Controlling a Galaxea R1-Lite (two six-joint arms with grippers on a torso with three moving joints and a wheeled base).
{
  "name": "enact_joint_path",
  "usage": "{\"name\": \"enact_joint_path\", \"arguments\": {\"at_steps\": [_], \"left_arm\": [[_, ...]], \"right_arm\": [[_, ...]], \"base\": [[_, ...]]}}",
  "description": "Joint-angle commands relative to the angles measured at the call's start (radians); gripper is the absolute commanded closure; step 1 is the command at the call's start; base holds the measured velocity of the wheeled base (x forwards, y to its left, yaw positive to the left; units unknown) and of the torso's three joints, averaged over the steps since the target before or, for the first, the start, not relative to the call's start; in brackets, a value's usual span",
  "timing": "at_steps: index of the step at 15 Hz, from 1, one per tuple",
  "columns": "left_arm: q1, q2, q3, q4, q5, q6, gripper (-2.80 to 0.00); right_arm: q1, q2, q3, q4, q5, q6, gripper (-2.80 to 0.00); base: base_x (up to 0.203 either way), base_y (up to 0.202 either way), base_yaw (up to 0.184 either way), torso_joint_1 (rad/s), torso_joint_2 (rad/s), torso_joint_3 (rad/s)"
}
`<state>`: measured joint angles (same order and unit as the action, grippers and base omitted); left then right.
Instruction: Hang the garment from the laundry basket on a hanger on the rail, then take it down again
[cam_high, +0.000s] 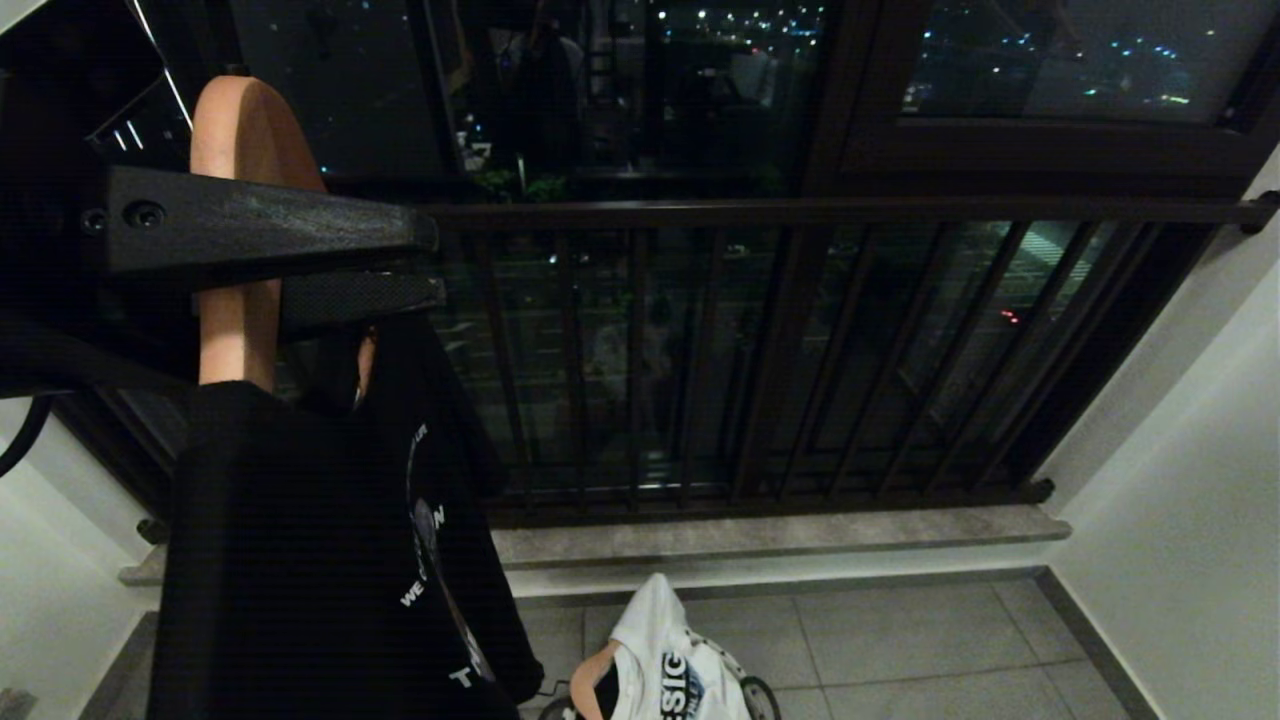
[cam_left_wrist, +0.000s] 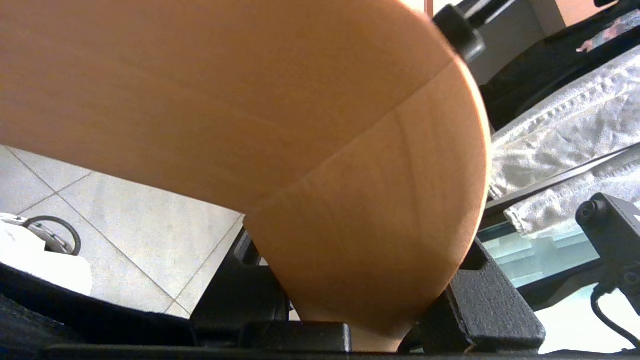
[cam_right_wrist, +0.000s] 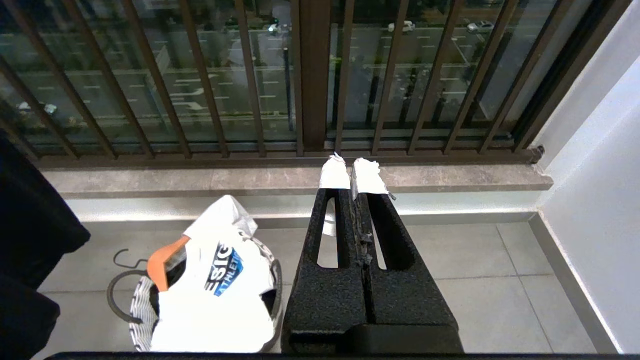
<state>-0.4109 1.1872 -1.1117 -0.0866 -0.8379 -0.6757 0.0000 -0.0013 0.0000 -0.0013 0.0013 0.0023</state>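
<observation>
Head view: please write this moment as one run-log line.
left gripper: shut on wooden hanger | black T-shirt: on hanger | right gripper: shut, empty | laundry basket: floor

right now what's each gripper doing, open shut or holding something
left gripper: shut on the wooden hanger carrying the black t-shirt, up by the rail.
right gripper: shut, fingers together, holding nothing, above the floor.

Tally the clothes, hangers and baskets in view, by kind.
T-shirts: 2, black T-shirt, white T-shirt
Wooden hangers: 2, held hanger, hanger in basket
Laundry basket: 1
Total: 5
</observation>
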Motion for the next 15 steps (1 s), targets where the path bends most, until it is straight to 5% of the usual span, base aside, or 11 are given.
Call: {"name": "enact_joint_path", "arguments": {"at_steps": [1, 15], "left_arm": [[0.0, 0.003, 0.001, -0.001, -0.004, -0.004, 0.0], [0.01, 0.029, 0.007, -0.005, -0.004, -0.006, 0.0]], "right_arm": [[0.0, 0.001, 0.0, 0.0, 0.0, -0.001, 0.0], [0.0, 0.001, 0.0, 0.0, 0.0, 0.001, 0.0]], "base": [[0.0, 0.0, 0.0, 0.0, 0.0, 0.0], [0.0, 0.0, 0.0, 0.0, 0.0, 0.0]]}}
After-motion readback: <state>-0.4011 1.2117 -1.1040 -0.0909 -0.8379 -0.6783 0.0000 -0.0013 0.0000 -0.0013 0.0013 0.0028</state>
